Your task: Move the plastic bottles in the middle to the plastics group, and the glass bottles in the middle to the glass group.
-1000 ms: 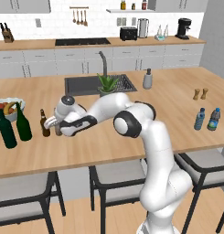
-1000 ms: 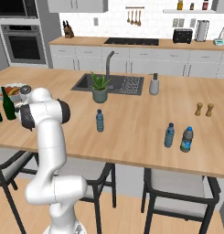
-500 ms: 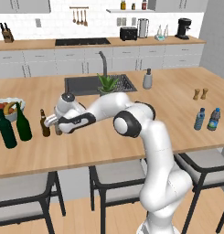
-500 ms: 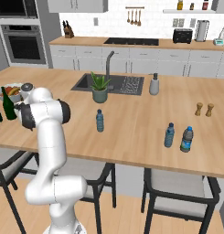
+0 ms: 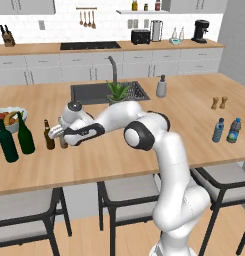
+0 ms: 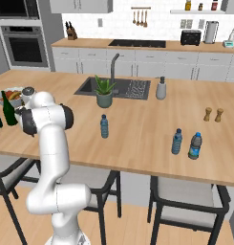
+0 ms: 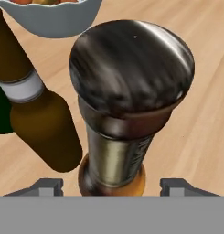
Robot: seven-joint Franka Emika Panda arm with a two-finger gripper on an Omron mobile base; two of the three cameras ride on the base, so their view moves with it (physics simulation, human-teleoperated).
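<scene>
Just right of the green wine bottles (image 5: 16, 137), both brown beer bottles (image 5: 48, 136) are now set down; the gripper (image 5: 60, 132) has been opened and nothing is held. The blue bottle (image 6: 104, 126), in the middle of the island, remains.

**Kitchen with a wooden island and grey cabinets**

A long wooden worktop (image 5: 144, 155) forms the island, with a dark sink (image 5: 106, 93) and a curved tap (image 5: 113, 67) set into it. Dark-framed stools (image 5: 121, 200) with grey seats stand along its near edge on a wood floor (image 6: 132, 225). Behind, grey cabinets (image 5: 94, 72) run under a second wooden counter carrying a black hob (image 5: 89, 45), a toaster (image 5: 140, 36) and a coffee machine (image 5: 200, 31). The back wall (image 5: 59, 20) is white tile, hung with utensils (image 5: 85, 17). A built-in oven (image 6: 25, 45) sits in a tall grey unit at the left of the right base view.
</scene>
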